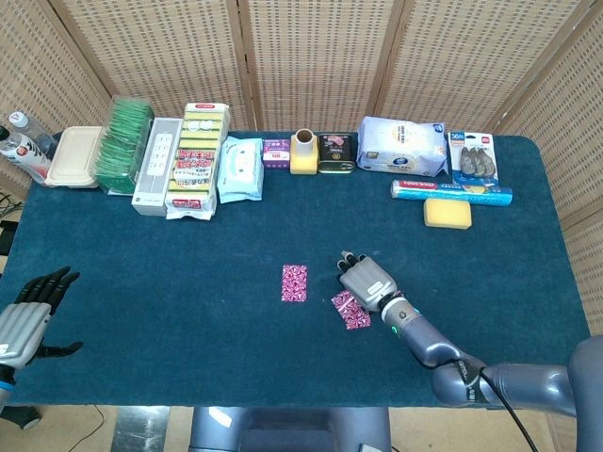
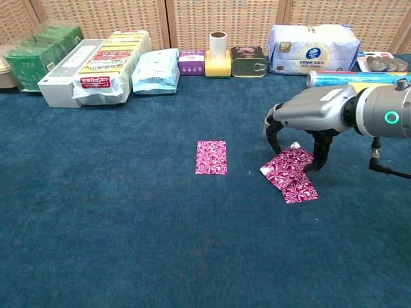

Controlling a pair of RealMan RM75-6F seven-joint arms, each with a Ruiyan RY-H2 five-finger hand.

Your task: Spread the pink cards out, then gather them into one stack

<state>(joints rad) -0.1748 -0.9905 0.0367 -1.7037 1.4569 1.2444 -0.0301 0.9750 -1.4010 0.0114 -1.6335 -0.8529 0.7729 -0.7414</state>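
The pink cards (image 2: 289, 174), thin, light and likely slippery on the blue cloth (image 2: 128, 224), lay overlapped under the right hand (image 2: 297, 131), whose curled fingertips (image 2: 316, 163) pinched the upper card's edges, one more card (image 2: 211, 157) lying apart beside its thumb.

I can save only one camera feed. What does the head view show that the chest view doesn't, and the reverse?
Only the head view shows the left robot hand, open and over the table's left edge, plus the yellow sponge. Only the chest view shows the right robot hand's fingertips arched over the overlapping pink cards, one card's corner lifted. Both show the right robot hand, those cards and the single pink card lying apart.
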